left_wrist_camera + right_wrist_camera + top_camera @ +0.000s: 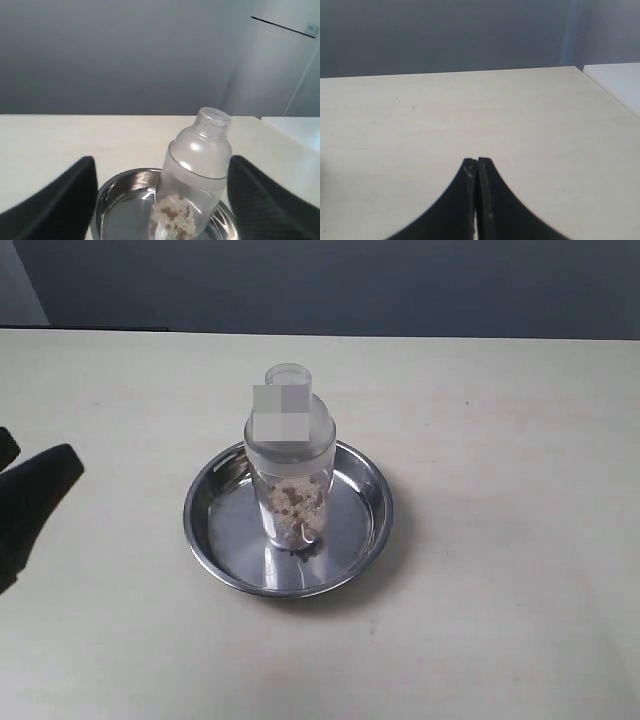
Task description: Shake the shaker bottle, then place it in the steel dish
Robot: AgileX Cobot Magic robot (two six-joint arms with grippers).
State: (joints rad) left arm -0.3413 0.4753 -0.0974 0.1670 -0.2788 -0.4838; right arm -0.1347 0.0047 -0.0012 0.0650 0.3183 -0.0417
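Left gripper: at the left edge of the exterior view, well apart from the dish; its black fingers were spread wide and held nothing.
Key relation: the shaker bottle lay to the right of this gripper in the exterior view. In the left wrist view it stood straight ahead, framed by the gap between the two fingers but touching neither. The left arm was clearly the nearer one.
Bottle position: standing on the flat floor of the steel dish, its base inside the rim, about central.
Long axis: vertical, cap uppermost. Any regrasp would probably come level from the side, across the body.
Bottle material: frosted, translucent plastic with a domed shoulder and a small clear round cap; brownish-red grains were heaped in the lower part.
Dish material: shiny steel, round and shallow, with a raised rim, wider than the bottle; its floor mirrored the bottle.
Table: pale, matt and smooth.
Right gripper: out of the exterior view; its fingers were pressed together with nothing between them, over bare table.
Progress: placement looked done; whether the shaking was done cannot be told.
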